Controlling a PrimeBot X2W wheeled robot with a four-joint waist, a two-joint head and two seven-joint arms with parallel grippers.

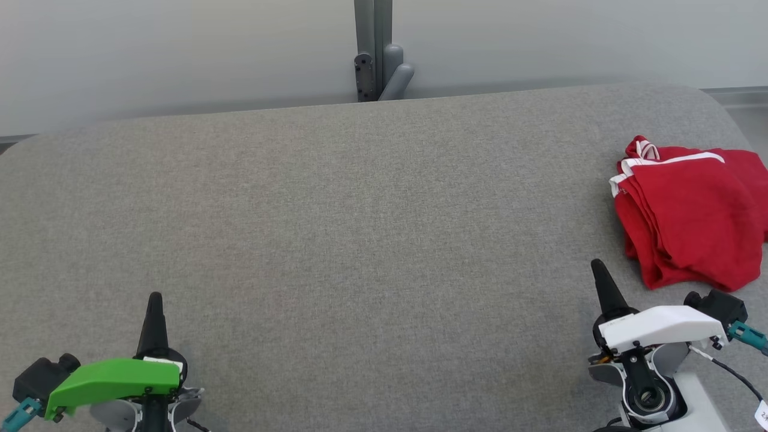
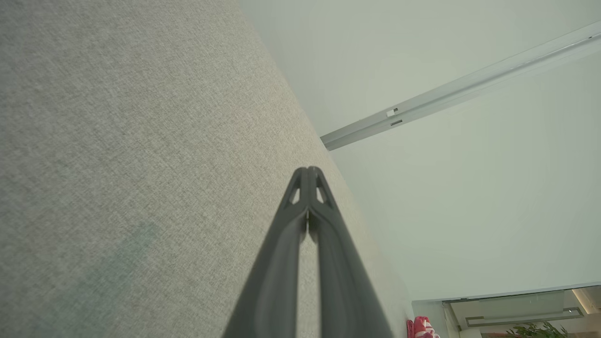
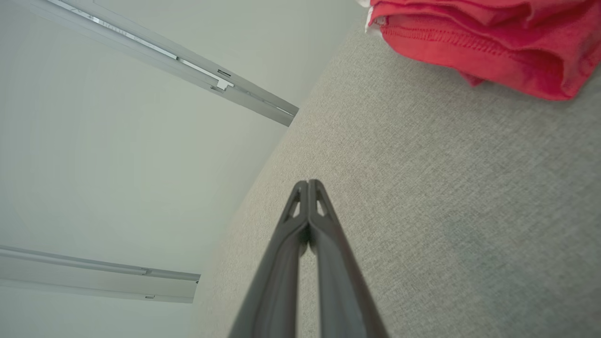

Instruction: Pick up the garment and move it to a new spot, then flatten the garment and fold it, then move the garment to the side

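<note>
The folded garment (image 1: 690, 222) is laid just right of the right jaws, apparently set aside. These and the left jaws are pressed together, empty.

The red garment (image 1: 690, 216) ran past the head view's right edge; the right wrist view's top edge cut it too.

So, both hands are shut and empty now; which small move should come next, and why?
Probably just let both hands drift slightly, shut and clear of the red garment: it lies in a folded stack on the grey surface near the right hand, already set aside, while the left hand is far away.
</note>
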